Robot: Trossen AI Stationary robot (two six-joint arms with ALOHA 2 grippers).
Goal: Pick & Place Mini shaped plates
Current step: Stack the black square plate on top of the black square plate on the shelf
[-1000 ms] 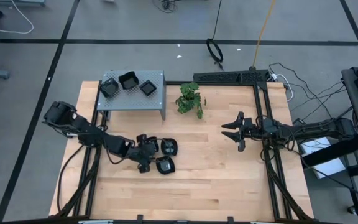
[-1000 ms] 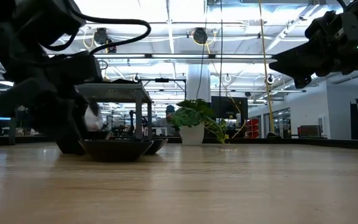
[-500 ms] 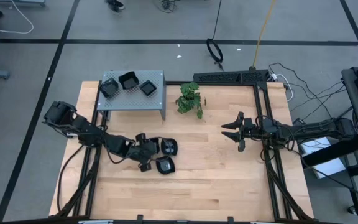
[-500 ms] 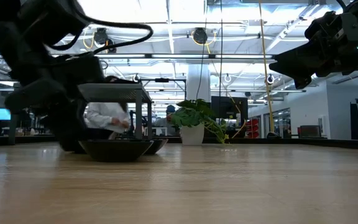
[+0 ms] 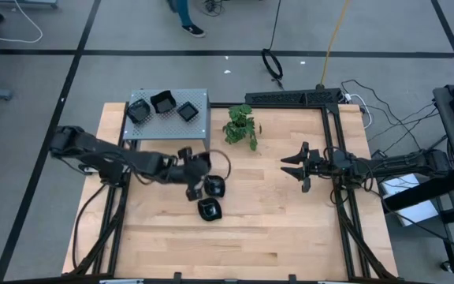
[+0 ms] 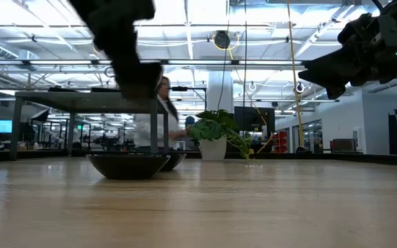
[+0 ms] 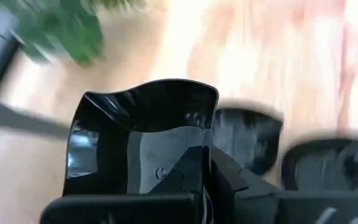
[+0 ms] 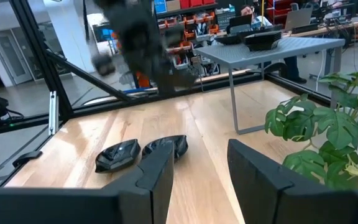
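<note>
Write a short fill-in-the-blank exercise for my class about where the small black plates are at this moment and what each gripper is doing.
1. The left gripper is shut on a black ____.
2. ____ plates sit on the grey shelf.
3. Two plates lie on the ____ below the left gripper.
4. The right gripper, waiting near the table's right side, is ____.

Missing words: plate; three; table; open

The left arm reaches in from the worktop's left edge, stretched almost straight toward the middle; its hand (image 5: 193, 170) is lifted clear of the worktop (image 5: 274, 229), its fingers closed on a mini shaped plate (image 7: 143, 134), one finger (image 7: 191, 163) lying across the inside. The right arm extends from the right edge, level and raised above the worktop; its hand (image 5: 294, 166) points toward the centre, its two fingers (image 8: 157, 177) spread apart and holding nothing.
</note>
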